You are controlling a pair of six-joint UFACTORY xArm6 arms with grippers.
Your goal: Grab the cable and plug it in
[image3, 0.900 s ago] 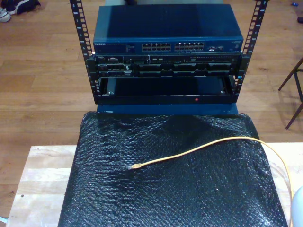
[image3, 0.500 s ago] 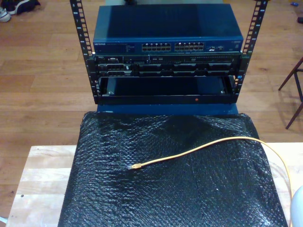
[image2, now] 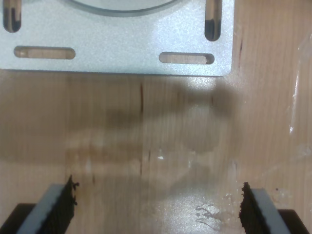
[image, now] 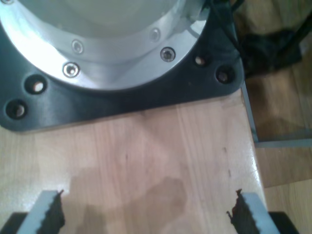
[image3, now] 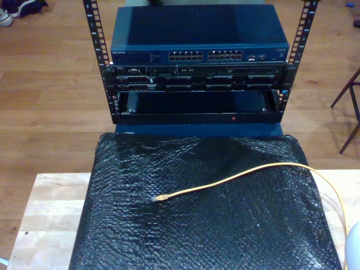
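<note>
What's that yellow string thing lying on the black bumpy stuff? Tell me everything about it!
That is the cable, thin and yellow-orange. Its plug end, a small clear tip with a yellow boot, lies flat near the middle of the black bubble-wrap sheet. From there the cable arcs toward the exterior view's right, crosses the sheet's edge, then curves down over the wooden table. Nothing grips it, and it is not plugged in.

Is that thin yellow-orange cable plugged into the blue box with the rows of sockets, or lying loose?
Lying loose. The yellow-orange cable ends in a plug resting on the black bubbly mat, apart from the blue switch.
</note>
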